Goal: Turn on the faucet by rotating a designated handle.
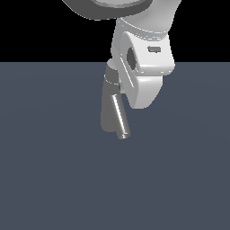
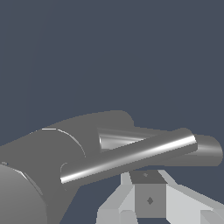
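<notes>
The grey faucet [image 1: 107, 112] stands at the middle of the exterior view, with its top partly hidden behind my white hand [image 1: 143, 81]. A thin shiny rod, the handle [image 1: 119, 116], slants down from its upper part. In the wrist view the handle [image 2: 131, 157] runs across the picture from the round cap [image 2: 48, 153]. The thicker spout [image 2: 205, 151] lies behind it. My gripper [image 2: 148, 183] sits just beside the handle's outer half. Its fingers stand together with no gap showing and nothing between them. Whether they touch the rod I cannot tell.
A flat blue-grey floor [image 1: 54, 179] spreads all around the faucet. The white arm [image 1: 134, 18] comes down from above and hides what is behind the faucet's top.
</notes>
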Controlling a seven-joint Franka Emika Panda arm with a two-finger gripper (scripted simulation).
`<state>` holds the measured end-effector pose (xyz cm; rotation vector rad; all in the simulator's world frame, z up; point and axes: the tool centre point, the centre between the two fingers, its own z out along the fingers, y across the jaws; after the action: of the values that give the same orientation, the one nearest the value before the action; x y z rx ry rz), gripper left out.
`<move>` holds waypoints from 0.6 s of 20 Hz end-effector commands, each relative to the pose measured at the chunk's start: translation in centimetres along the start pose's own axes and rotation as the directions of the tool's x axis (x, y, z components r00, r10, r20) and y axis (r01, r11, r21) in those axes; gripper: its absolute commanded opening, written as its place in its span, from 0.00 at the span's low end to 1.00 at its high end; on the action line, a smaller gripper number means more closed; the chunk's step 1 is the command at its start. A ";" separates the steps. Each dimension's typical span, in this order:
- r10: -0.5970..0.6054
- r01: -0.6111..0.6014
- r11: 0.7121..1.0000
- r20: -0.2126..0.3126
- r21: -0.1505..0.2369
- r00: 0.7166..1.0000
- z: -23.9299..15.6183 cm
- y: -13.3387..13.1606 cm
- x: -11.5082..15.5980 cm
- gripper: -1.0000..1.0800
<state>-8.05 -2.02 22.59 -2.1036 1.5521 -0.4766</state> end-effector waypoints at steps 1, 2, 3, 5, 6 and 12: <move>0.015 -0.015 1.000 -0.012 0.000 1.000 -0.1 -0.2 1.3 0.00; 0.016 -0.016 1.000 -0.013 0.000 1.000 -0.1 -0.3 1.6 0.00; 0.017 -0.017 1.000 -0.014 0.000 1.000 -0.1 -0.4 1.8 0.00; 0.020 -0.020 1.000 -0.016 -0.001 1.000 -0.1 -0.6 2.4 0.00; 0.021 -0.021 1.000 -0.017 -0.001 1.000 -0.1 -0.8 2.6 0.00; 0.028 -0.028 1.000 -0.022 -0.003 0.999 -0.2 -1.5 4.3 0.00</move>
<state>-6.09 -3.35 23.63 -2.1106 1.5409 -0.4710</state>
